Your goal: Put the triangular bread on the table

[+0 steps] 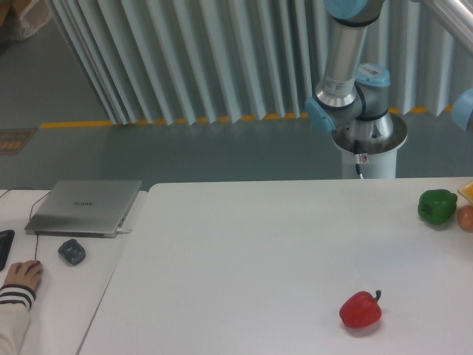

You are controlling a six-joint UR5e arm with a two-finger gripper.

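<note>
At the far left, a person's hand in a striped cuff rests on the paler desk beside a small dark object and a closed grey laptop. On the white table lie a red bell pepper and, further right, a green pepper. The triangular bread shows only as a yellow-orange sliver at the right edge, above a small orange-brown item. The robot arm rises behind the table; its gripper is out of frame, so places relative to it cannot be given.
</note>
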